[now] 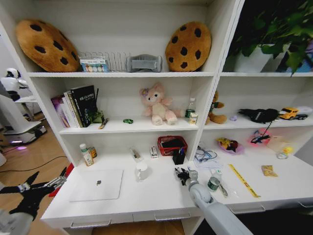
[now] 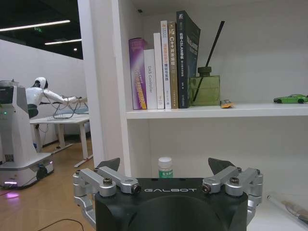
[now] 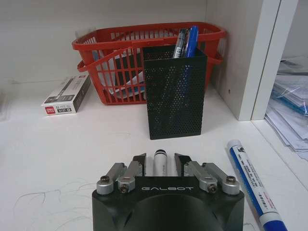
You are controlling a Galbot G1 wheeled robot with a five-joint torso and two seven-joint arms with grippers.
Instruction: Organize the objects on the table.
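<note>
while left fingers (image 2: pixel 111 164) gape, right fingers (image 3: pixel 140 160) pinch a marker (image 3: pixel 159 160).

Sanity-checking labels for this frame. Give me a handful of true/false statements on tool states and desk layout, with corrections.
1. The right tool is shut on a pen. True.
2. The left tool grips a bottle. False: it is open and holds nothing, off the table's left end.
3. The black pen cup stands in front of the red basket. True.
4. The laptop is open. False: it lies closed.
5. A blue marker lies on the table near the right tool. True.
</note>
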